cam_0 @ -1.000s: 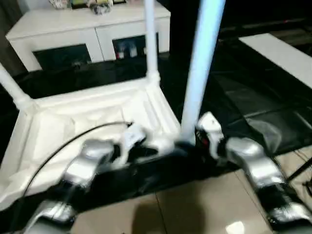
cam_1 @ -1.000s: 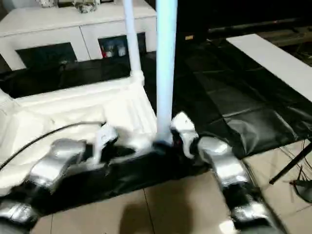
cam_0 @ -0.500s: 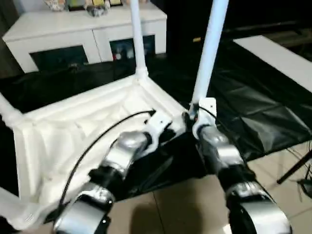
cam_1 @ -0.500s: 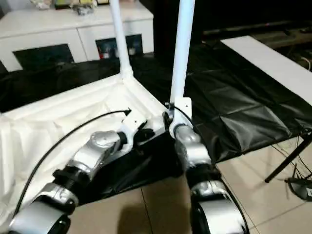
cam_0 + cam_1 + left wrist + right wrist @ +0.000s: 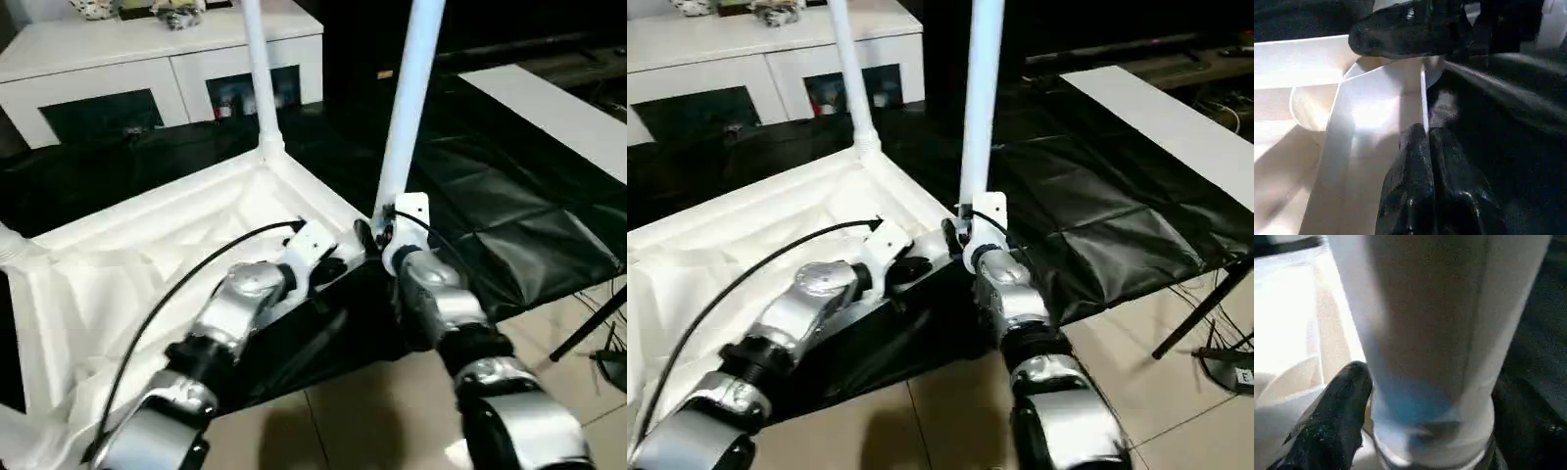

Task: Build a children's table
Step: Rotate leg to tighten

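1. Lying upside down on the black-covered surface [image 5: 509,225], the white tabletop [image 5: 147,264] is at the left in the left eye view, its near corner at the surface's near edge. One leg [image 5: 257,78] stands upright in the far corner socket, and a second leg [image 5: 409,98] rises from the near corner socket. The left claw [image 5: 328,266] sits at the tabletop's rim just beside that socket, and the right claw [image 5: 377,235] is at the base of the second leg. A white cabinet [image 5: 147,69] with dark glass doors stands beyond the surface's far edge, and tiled floor [image 5: 392,401] shows in front of the near edge.

2. In the right eye view, a black cable [image 5: 745,269] arcs over the tabletop to the left wrist. The right forearm reaches up to the foot of the near leg.

3. In the left wrist view, the left claw [image 5: 1428,142] has its two black fingers pressed together, closed, with the thin edge of the tabletop rim [image 5: 1423,98] running between their tips. The other claw's dark finger [image 5: 1400,29] lies across the corner beyond.

4. In the right wrist view, the leg base [image 5: 1435,357] stands in its socket collar. One black finger [image 5: 1337,416] sits just beside it; I cannot tell whether the right claw grips the leg.
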Motion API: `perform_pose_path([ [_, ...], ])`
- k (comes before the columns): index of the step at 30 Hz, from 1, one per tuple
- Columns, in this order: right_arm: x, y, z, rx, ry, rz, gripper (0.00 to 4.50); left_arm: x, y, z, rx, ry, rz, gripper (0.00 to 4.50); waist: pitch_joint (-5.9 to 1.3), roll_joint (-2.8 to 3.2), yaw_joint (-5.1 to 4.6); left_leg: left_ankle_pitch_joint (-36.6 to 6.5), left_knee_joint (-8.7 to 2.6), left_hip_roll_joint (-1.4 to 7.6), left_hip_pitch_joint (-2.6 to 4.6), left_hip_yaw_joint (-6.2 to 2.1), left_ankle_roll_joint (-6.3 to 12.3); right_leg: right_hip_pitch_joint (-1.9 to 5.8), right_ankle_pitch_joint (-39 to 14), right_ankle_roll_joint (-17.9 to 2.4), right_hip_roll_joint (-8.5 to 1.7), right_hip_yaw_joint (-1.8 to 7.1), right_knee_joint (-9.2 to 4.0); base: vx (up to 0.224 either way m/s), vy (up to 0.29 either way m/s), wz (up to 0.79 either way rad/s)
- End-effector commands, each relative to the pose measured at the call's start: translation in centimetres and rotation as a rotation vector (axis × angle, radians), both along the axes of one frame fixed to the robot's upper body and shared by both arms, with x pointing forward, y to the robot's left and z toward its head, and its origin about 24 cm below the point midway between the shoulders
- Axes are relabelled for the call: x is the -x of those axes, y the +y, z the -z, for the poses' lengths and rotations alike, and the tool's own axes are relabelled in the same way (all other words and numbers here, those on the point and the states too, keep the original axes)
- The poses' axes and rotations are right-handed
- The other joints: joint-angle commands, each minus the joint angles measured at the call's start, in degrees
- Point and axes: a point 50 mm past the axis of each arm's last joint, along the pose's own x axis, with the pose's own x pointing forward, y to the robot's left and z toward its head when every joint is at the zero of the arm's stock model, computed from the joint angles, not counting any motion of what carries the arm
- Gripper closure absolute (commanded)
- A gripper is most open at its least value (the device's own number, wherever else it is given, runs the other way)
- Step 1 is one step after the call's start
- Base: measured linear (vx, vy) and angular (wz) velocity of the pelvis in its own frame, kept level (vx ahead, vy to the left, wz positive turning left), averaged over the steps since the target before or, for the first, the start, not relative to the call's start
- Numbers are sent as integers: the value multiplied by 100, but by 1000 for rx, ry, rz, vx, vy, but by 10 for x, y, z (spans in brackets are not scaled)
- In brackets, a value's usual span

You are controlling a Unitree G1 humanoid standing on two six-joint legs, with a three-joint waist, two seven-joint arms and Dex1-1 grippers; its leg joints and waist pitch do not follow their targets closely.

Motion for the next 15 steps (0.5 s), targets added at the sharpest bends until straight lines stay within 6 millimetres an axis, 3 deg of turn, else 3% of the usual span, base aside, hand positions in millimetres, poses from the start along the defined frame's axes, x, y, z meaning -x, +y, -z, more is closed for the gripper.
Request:
perform_pose_path([
  [1,5,1,-6,22,-17,-163,92,7,9,7,9,22,50,450,-374,-71,57,-1148,-361,172,61,-77,621,300,-512,-1503,-138,76,-287,0,0,0],
  [3,13,-7,-8,61,-24,-305,92,11,16,7,13,23,86,450,-374,-70,96,-1002,-339,190,67,-63,716,301,-350,-1573,-135,72,-266,0,0,0],
  [6,23,-17,-12,70,-29,-441,92,15,22,7,17,28,134,450,-357,-65,118,-1136,-354,211,79,-54,687,293,-536,-1585,-122,70,-275,0,0,0],
  [10,43,-33,-19,109,-14,-673,92,23,36,7,6,42,198,450,-330,-52,186,-1488,-387,245,106,-53,550,272,-961,-1517,-116,85,-307,0,0,0],
  [15,50,-40,-22,113,11,-779,92,28,43,5,20,50,239,450,-314,-69,185,-1736,-419,243,111,-62,358,235,-1387,-1422,-128,104,-336,0,0,0],
])
